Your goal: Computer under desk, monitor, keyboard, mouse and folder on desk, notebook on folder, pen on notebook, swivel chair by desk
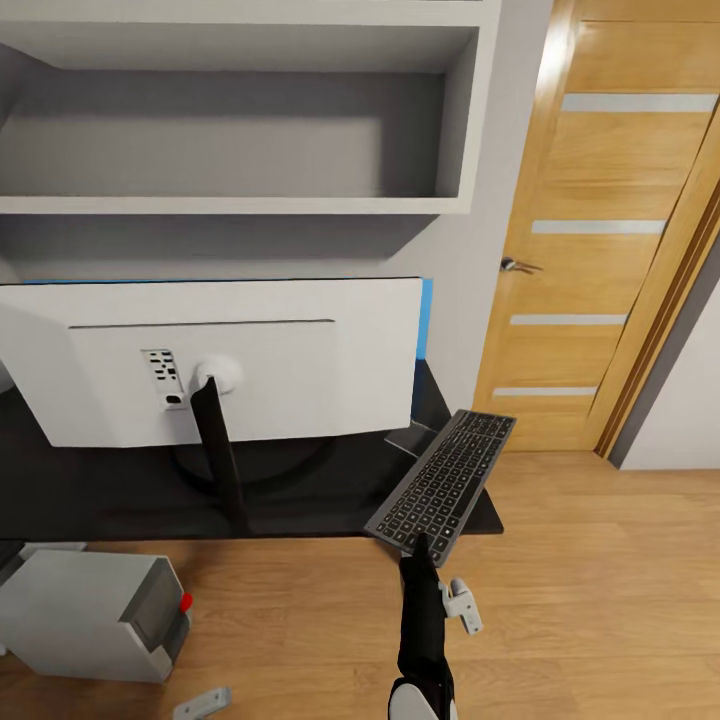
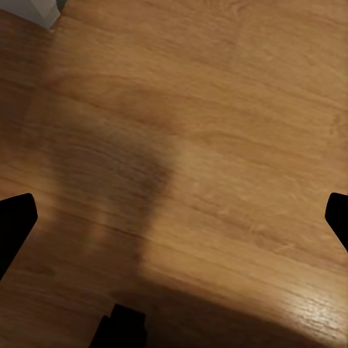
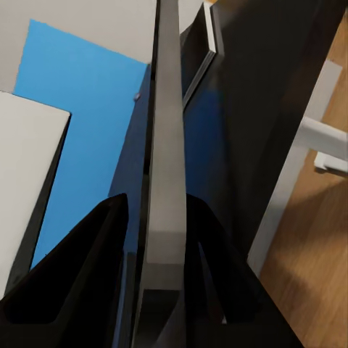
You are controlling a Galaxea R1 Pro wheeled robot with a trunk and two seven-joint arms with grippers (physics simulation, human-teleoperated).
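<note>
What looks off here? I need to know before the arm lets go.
The keyboard sits askew, its near end overhanging the desk edge, clamped by the right gripper. The monitor shows its white back.

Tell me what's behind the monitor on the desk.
Behind the wide white-backed monitor, a bright blue flat panel shows along its top and right edges, against the grey wall. The monitor covers the rest, so I cannot identify it.

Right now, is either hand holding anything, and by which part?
The right hand grips the keyboard by its near short end, one finger on each face. The left hand is open over the wood floor, holding nothing.
</note>
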